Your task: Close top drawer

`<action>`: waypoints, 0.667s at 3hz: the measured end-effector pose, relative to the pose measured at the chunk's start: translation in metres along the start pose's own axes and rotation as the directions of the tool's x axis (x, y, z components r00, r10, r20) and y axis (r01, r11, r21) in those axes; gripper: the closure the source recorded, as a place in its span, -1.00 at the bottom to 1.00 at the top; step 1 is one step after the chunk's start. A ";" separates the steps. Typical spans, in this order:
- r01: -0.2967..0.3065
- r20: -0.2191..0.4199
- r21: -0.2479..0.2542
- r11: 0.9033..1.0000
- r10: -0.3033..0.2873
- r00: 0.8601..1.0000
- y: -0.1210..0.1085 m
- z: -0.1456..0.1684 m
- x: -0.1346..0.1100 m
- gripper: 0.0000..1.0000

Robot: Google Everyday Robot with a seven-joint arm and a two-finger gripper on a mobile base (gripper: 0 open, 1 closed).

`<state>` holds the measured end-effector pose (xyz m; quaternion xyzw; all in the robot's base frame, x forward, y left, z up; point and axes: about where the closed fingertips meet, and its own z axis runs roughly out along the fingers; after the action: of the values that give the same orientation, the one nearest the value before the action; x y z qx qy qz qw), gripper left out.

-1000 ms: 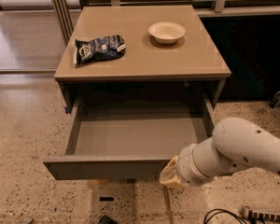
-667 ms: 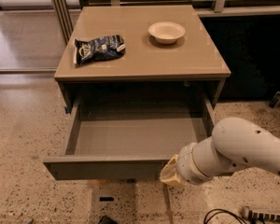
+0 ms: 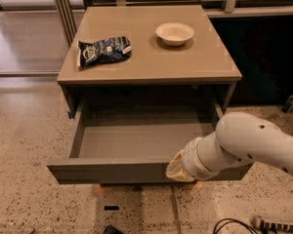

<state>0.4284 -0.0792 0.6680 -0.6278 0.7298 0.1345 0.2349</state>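
Observation:
The top drawer (image 3: 112, 169) is pulled far out of the grey-taupe cabinet (image 3: 151, 67). It is a wide, shallow grey box and nothing lies inside it. My white arm reaches in from the right. My gripper (image 3: 178, 169) is at the drawer's front panel, right of its middle, against the top rim. Only the yellowish wrist end shows; the fingertips are hidden against the panel.
On the cabinet top lie a dark blue chip bag (image 3: 103, 51) at the left and a white bowl (image 3: 175, 33) at the back right. Speckled floor surrounds the cabinet. Cables (image 3: 249, 224) lie on the floor at the lower right. A metal railing (image 3: 63, 9) stands behind.

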 end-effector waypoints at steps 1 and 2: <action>0.049 -0.014 0.033 0.998 -0.048 0.999 -0.032 -0.007 -0.014 1.00; 0.050 -0.014 0.034 0.998 -0.049 0.999 -0.031 -0.007 -0.014 1.00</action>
<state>0.4587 -0.0763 0.6841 -0.6425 0.7178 0.1118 0.2438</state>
